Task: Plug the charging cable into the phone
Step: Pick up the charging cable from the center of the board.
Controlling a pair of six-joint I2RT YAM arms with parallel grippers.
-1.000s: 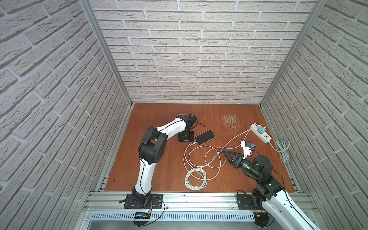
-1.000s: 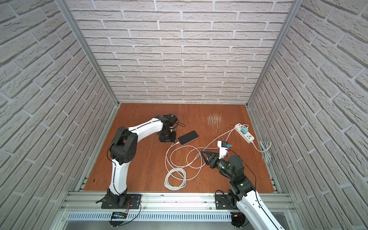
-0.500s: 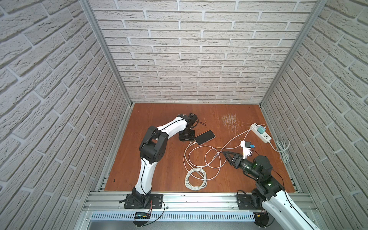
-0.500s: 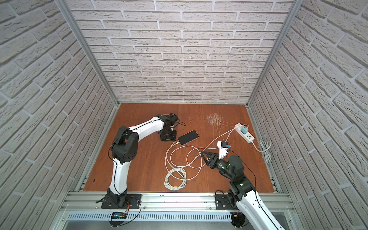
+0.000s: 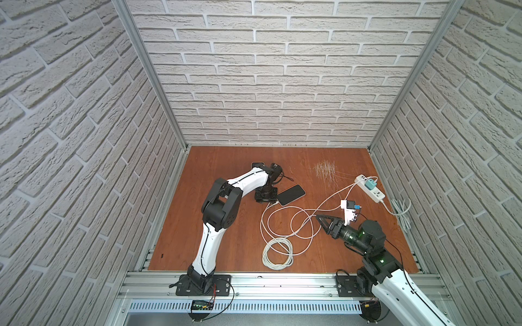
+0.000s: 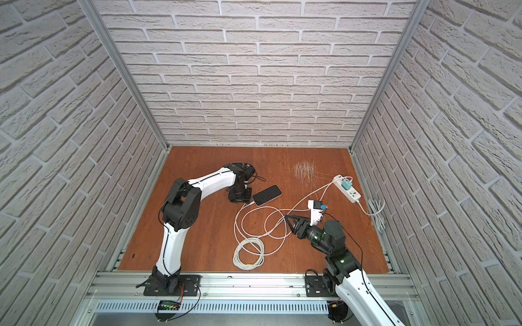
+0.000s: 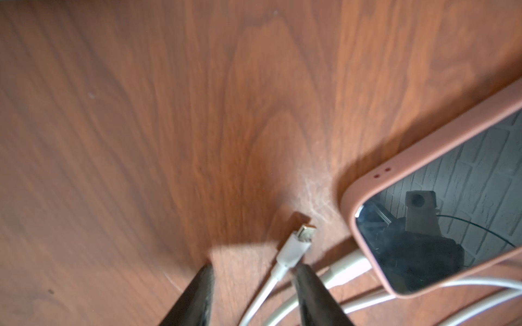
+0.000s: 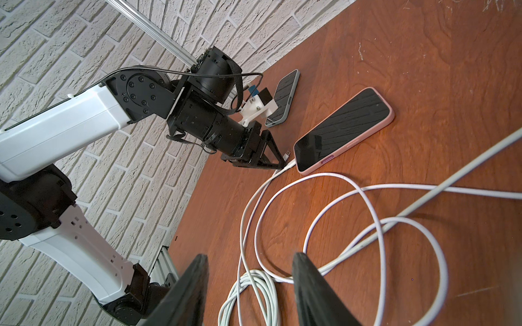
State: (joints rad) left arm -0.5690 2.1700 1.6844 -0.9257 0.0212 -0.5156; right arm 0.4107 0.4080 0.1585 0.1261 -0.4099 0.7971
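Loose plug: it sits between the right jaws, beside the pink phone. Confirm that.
Wrong arm. The loose plug sits between the left jaws, as the left wrist view shows. It is beside the pink phone, as stated.

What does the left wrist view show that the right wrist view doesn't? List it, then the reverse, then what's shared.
Left wrist only: the metal tip of the loose plug close up, its cable passing between the open left fingers.
Right wrist only: the left arm, a second phone, the cable coil, the open right fingers.
Both: the pink-cased phone, the loose plug, the wooden table.
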